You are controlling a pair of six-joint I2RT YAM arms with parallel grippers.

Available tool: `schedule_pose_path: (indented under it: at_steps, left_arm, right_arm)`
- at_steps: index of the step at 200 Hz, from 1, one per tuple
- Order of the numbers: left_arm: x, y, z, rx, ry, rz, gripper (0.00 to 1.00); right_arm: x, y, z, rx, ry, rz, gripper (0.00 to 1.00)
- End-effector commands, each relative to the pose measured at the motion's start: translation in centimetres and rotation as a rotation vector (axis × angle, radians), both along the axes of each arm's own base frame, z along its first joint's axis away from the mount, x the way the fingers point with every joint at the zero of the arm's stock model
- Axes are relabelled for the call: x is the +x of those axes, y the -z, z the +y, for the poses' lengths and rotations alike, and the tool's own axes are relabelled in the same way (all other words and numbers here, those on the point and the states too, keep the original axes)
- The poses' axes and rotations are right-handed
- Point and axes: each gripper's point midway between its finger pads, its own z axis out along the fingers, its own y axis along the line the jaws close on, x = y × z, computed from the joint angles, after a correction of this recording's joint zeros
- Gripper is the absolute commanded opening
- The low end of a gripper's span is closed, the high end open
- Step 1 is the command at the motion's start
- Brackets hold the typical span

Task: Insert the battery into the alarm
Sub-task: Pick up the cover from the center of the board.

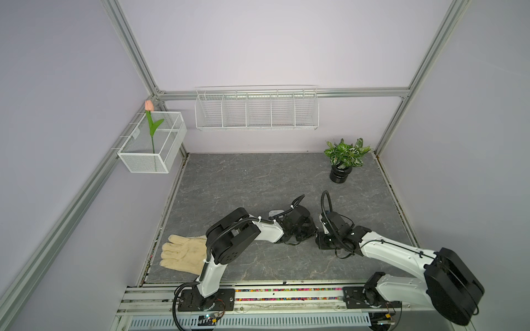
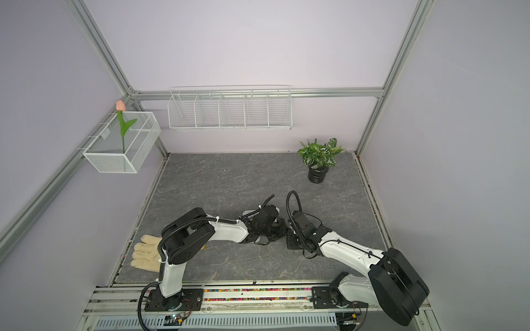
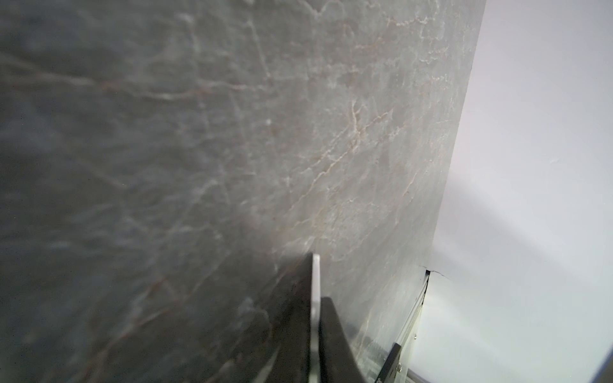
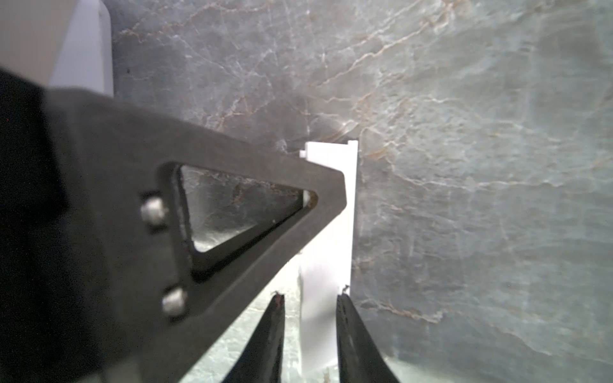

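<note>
The white rounded plastic alarm (image 1: 275,213) lies on the grey marbled surface (image 1: 229,186), well apart from the green potted plant (image 1: 345,154). It sits nearer the arm bases than the plant and is mostly hidden behind the left wrist. The left tool (image 3: 315,265) is nearly closed, with a thin white plastic strip between its fingers. The right tool's fingers stand apart around that thin white plastic strip (image 4: 328,265), and the left tool's fingertip touches that strip.

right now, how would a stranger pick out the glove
On the grey marble tabletop, go to the near corner by the left arm's base. The glove lies flat there, partly under that arm. It is the only soft, cream thing; the potted plant stands diagonally opposite.
</note>
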Motion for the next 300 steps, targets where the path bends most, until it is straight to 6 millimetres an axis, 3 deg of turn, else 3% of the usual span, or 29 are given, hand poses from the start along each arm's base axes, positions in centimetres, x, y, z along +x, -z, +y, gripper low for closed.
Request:
schedule_pose_path:
  at_steps: [1,55,94,129,149,185,212,248,273,300]
  left_arm:
    - [-0.5,1.1,-0.2,0.0,0.006,0.019,0.07]
    - [-0.4,0.7,-0.7,-0.026,0.017,0.015,0.02]
    - [0.6,-0.5,0.3,0.019,0.028,-0.031,0.0]
    - [3.1,-5.9,2.2,0.112,0.081,-0.246,0.0]
    - [4.6,-9.5,3.9,0.15,0.081,-0.358,0.0]
    - [6.1,-15.2,7.9,0.119,0.044,-0.497,0.0]
    - [6.5,-19.0,11.1,-0.016,-0.02,-0.505,0.0]
    - [5.2,-24.1,14.4,-0.358,-0.107,-0.56,0.0]
    - [3.1,-27.2,13.7,-0.52,-0.035,-0.55,0.0]
    - [1.5,-30.5,12.6,-0.692,0.016,-0.543,0.0]
  right_arm:
    - [-0.2,0.1,-0.1,0.019,0.011,0.001,0.31]
    - [-0.4,-0.3,-0.5,0.023,0.021,-0.013,0.36]
    - [-0.3,-3.0,-1.5,0.012,0.013,-0.087,0.42]
    - [0.2,-8.1,-3.5,-0.009,0.05,-0.216,0.45]
    - [0.4,-10.9,-4.1,0.003,0.051,-0.289,0.59]
    - [1.7,-12.9,-5.3,-0.027,0.062,-0.291,0.64]
    - [2.8,-14.8,-3.0,0.178,0.047,-0.235,0.64]
    - [2.5,-22.7,3.1,0.684,-0.076,-0.291,0.65]
    - [1.6,-27.6,5.7,0.907,-0.189,-0.333,0.64]
    - [1.4,-29.0,6.6,0.938,-0.218,-0.323,0.58]
